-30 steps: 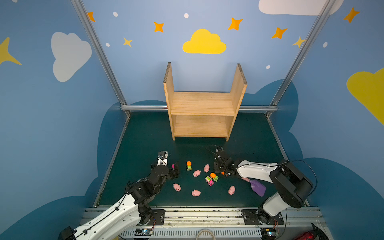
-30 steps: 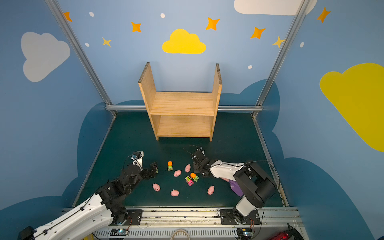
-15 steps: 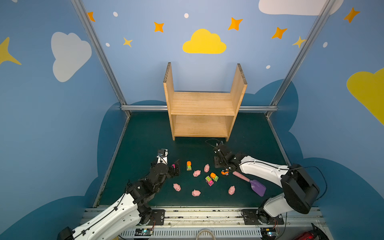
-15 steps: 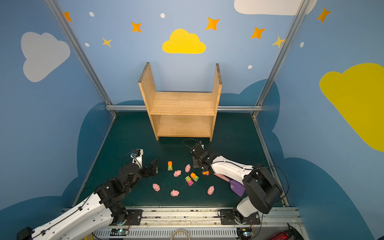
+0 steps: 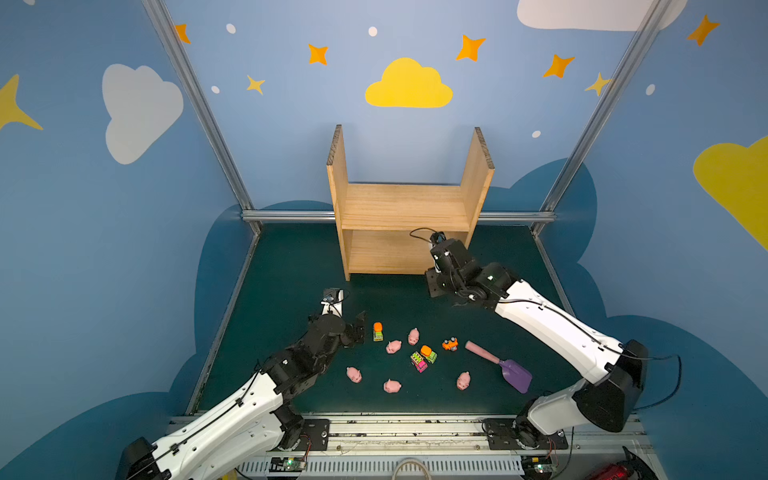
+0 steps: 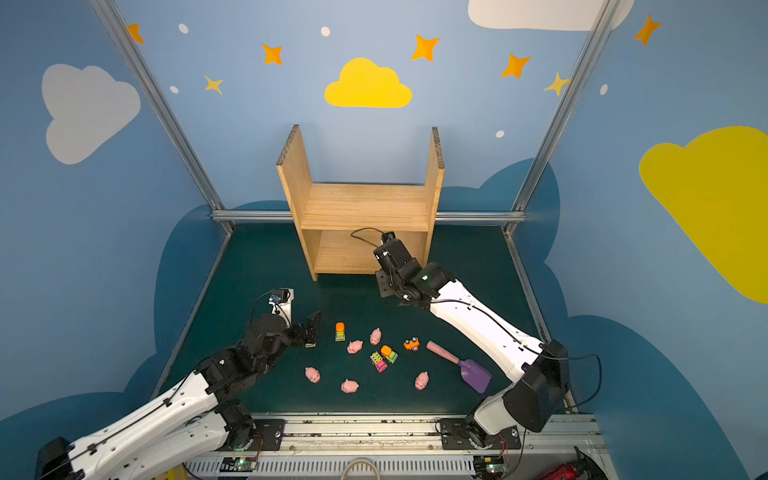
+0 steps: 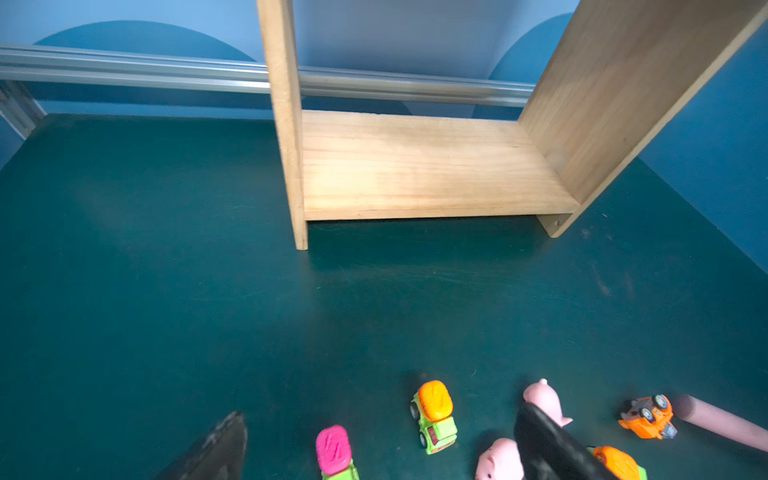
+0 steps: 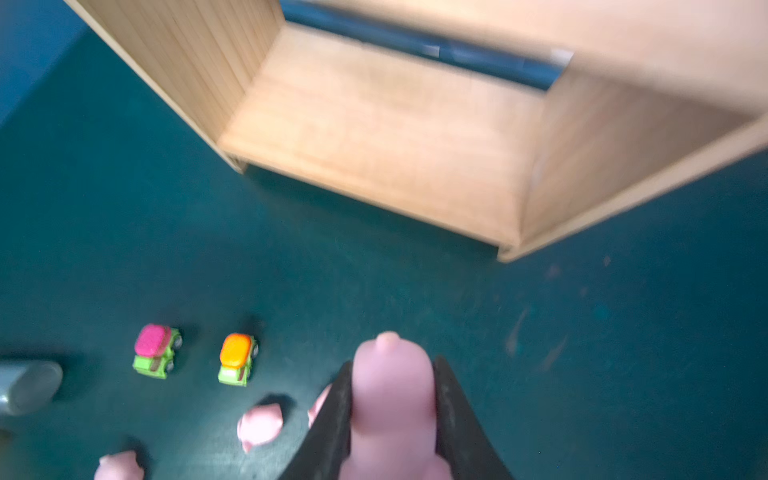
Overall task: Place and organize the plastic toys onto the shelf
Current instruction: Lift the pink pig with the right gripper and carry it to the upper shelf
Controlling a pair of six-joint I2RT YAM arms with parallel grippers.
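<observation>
Against the far edge of the counter [image 5: 291, 266], at its middle, the shelf [image 5: 405, 208] is seen upright in both top views. Just before its lower board, near the right side panel, the right pincer [image 8: 392, 368] is closed narrow on a pink pig [image 8: 390, 399]. This pig is shown only in the blurred right wrist view, is cut off by the frame edge, and is hidden under the pincer in both top views.

Toward the near edge, five further pigs [image 5: 394, 345] and four vehicles [image 5: 377, 331] are scattered, two of the vehicles just beside each other. A purple scoop [image 5: 498, 365] is laid to the right of them.

Low over the counter, the left pincer [image 7: 380, 413] is spread wide. A pink-topped vehicle [image 7: 334, 451] is framed between its fingers, cut off by the frame edge; contact cannot be told. One pig is partly covered by a finger.

A grey cylinder [image 8: 29, 386], blurred and cut off, is noted in the right wrist view only.
</observation>
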